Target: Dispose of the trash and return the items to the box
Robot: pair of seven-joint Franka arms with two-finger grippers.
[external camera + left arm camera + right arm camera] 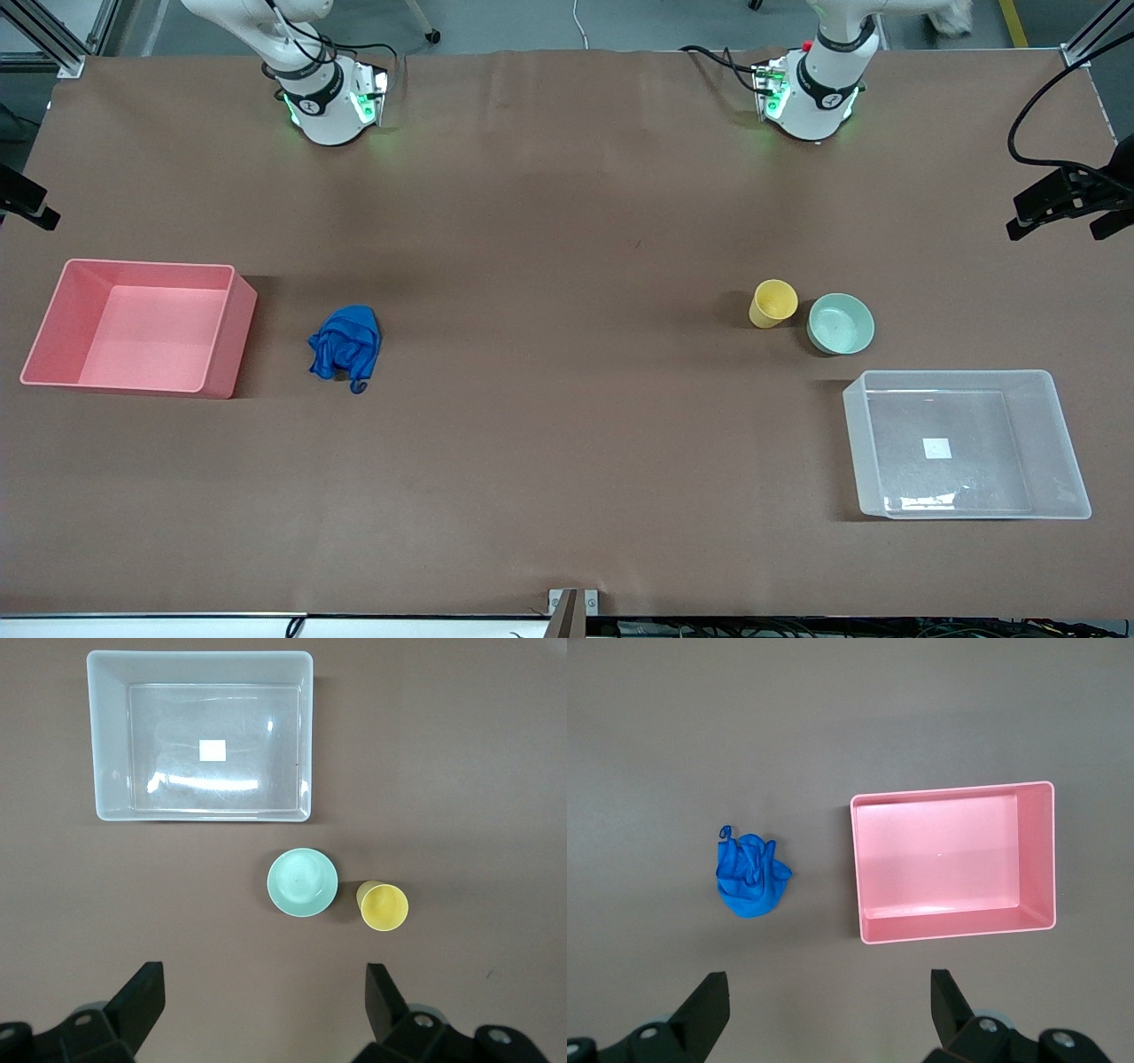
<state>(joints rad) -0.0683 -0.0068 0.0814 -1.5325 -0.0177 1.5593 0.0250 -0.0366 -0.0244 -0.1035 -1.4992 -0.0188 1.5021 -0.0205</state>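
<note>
The left gripper (266, 1010) is held high over the brown counter (567, 443), fingers (142, 997) spread wide, nothing gripped. Well apart from them, the small yellow plastic cup (383, 906) and pale mint-green round bowl (302, 881) are seen side by side, near the clear rectangular plastic tub (106, 735). The right gripper (830, 1010) is likewise wide open and empty above the crumpled bright blue cloth wad (750, 875), which lies beside the pink opaque rectangular bin (952, 930).

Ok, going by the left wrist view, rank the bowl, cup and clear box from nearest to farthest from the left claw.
1. Yellow cup and mint bowl, side by side: too close to call.
2. Clear box, empty, farthest, past the bowl.
Left claw is open.
</note>
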